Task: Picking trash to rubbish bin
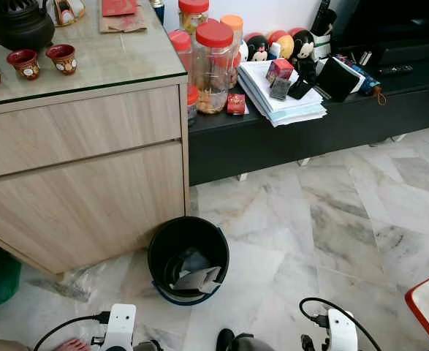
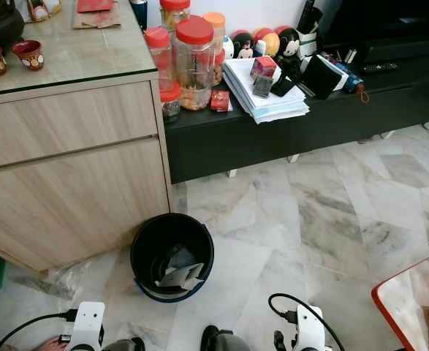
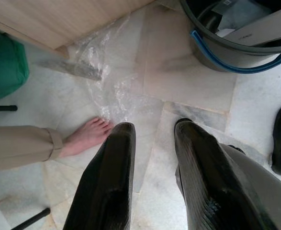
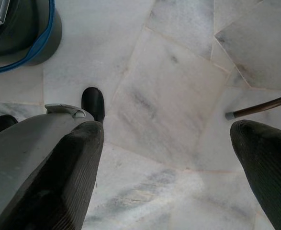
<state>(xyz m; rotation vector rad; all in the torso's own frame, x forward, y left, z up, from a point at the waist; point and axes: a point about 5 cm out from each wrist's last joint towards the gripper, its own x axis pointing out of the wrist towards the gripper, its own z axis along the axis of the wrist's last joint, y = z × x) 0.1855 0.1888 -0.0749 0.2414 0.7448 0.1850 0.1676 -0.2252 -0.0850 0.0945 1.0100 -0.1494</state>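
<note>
Left tool [image 3: 152, 143] slightly parted, empty; right tool [image 4: 169, 143] wide open, empty; rubbish bin [image 1: 188, 259] just ahead, between them.

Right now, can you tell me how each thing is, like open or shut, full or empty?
Rubbish bin: upright on the floor, no lid, some trash inside.
Clear plastic wrap: lying crumpled on the floor beside the cabinet.
Big jar: red lid on, partly full.
Left gripper: open, empty.
Right gripper: open wide, empty.
</note>
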